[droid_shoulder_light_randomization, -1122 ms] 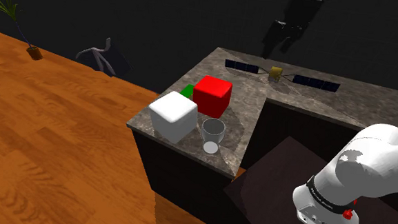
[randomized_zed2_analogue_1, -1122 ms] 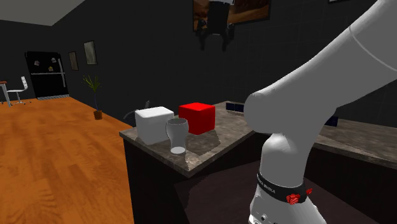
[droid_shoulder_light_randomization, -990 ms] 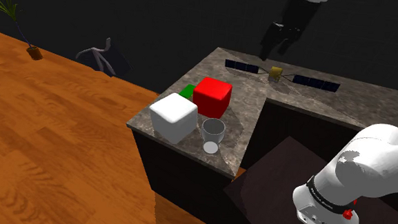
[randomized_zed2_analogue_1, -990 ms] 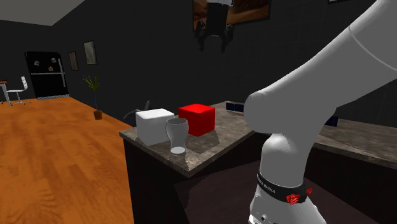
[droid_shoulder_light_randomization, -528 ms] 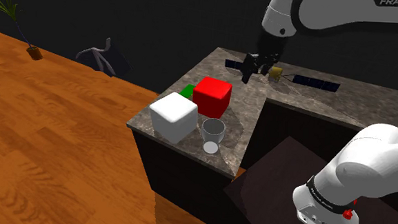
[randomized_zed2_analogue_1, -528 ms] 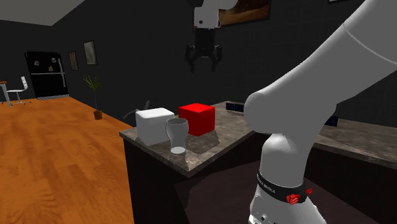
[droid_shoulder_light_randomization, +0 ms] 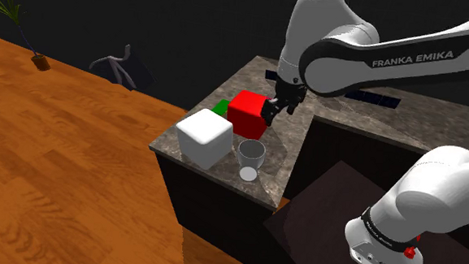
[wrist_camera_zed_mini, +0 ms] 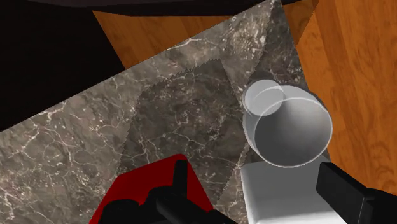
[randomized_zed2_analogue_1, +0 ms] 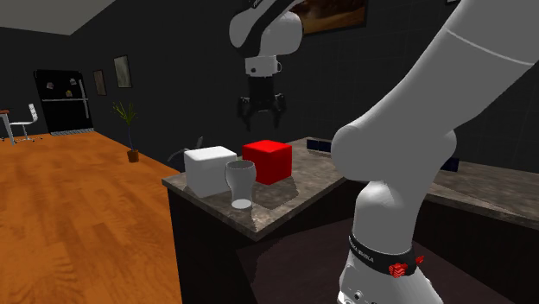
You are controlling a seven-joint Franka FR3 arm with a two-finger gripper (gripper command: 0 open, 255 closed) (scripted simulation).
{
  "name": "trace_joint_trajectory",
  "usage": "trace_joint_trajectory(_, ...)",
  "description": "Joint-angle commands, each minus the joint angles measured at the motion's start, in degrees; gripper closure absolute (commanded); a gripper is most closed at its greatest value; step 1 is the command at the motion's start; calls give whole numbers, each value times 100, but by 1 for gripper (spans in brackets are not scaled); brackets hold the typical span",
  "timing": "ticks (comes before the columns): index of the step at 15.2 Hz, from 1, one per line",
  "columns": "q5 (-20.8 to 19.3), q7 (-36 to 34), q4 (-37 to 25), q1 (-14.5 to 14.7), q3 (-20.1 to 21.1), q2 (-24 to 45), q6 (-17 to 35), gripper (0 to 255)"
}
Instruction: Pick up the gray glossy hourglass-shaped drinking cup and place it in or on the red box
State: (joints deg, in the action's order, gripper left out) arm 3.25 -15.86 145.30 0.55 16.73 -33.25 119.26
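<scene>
Pincer hangs in the air over the red box, its black fingers spread apart and gripping nothing. Below it, the grey see-through cup stands upright on the marble counter, just beside the white box.

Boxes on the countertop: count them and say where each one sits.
3. The white box sits at the counter's corner, beside the cup. The red box stands just behind the cup. A green one peeks out behind both, mostly hidden.
</scene>
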Motion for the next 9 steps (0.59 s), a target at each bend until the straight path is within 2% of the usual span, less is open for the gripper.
trace_joint_trajectory(1, -72, -168, 77, -48, 169, 357, 354, 0)
trace_joint_trajectory(7, -495, -878, 182, -244, 732, 1498, 1299, 0)
trace_joint_trajectory(9, -596, -988, 211, -287, 794, 1681, 1472, 0)
